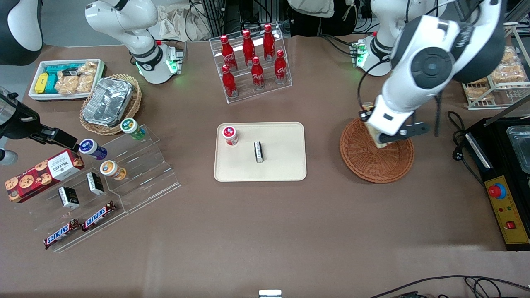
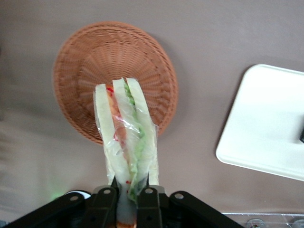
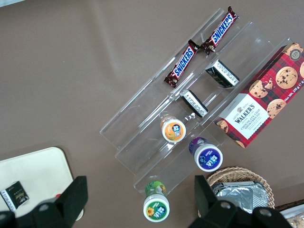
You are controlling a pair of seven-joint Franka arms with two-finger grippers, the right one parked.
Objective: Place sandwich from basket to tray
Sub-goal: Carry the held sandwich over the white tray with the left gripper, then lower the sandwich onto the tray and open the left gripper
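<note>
My left gripper (image 2: 129,183) is shut on the narrow end of the sandwich (image 2: 124,128), a wrapped wedge of pale bread with red and green filling. In the front view the gripper (image 1: 381,140) hangs above the round reddish-brown basket (image 1: 374,165), over the part of it farther from the camera. The basket (image 2: 85,61) lies under the sandwich with nothing in it, and the sandwich is lifted clear of it. Beside the basket, toward the parked arm's end of the table, lies the cream tray (image 1: 281,165), whose corner also shows in the wrist view (image 2: 266,123).
On the tray stand a red-lidded jar (image 1: 230,134) and a small dark box (image 1: 258,151). A rack of red bottles (image 1: 252,62) stands farther from the camera than the tray. A black control box (image 1: 503,198) sits at the working arm's end of the table.
</note>
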